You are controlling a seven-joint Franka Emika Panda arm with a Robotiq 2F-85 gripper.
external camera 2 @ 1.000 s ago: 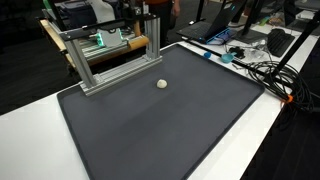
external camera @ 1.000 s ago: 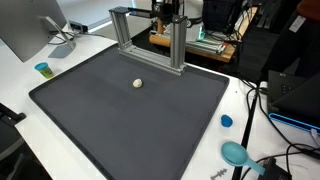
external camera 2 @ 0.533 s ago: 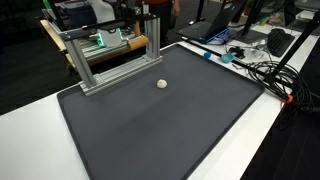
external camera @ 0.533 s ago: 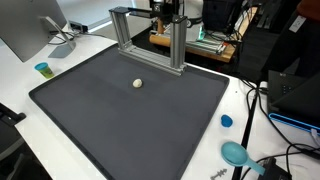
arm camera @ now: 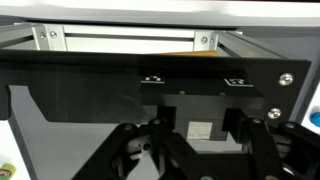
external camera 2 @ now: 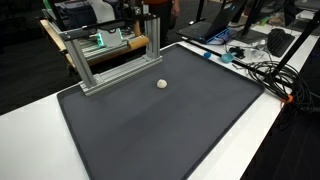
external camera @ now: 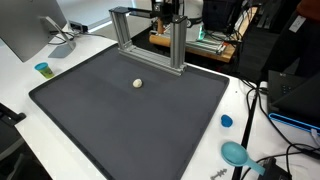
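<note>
Just in front of the aluminium frame (external camera: 178,45), on the dark mat (external camera: 120,130), a small pale ball (external camera: 138,84) is seen lying alone. In both exterior views it is shown near the foot of the frame but apart from it, and it is touched by nothing. The frame (external camera 2: 153,38) is stood upright at one edge of the mat, its two posts joined by a top bar. Behind the frame a wooden board (external camera 2: 115,45) is laid flat.

The gripper (arm camera: 195,150) is shown clearly only in the wrist view. There its dark linkages are spread along the lower edge of the picture, with the frame's bar (arm camera: 120,40) running across above them. The fingertips are cut off by the picture's edge, so how far the jaws are parted cannot be told. A dark block with a pale square on it is seen between the linkages, and the ball is not caught in this view at all.

Off to one side of the frame, beyond the mat's corner, a monitor (external camera: 30,25) and a small blue cup (external camera: 43,69) are placed on the white table (external camera: 20,95). Well away from the frame, past the opposite edge of the mat, a blue cap (external camera: 226,121) and a teal round thing (external camera: 235,153) are left on the table. A tangle of cables (external camera 2: 265,70) is spread there too.
</note>
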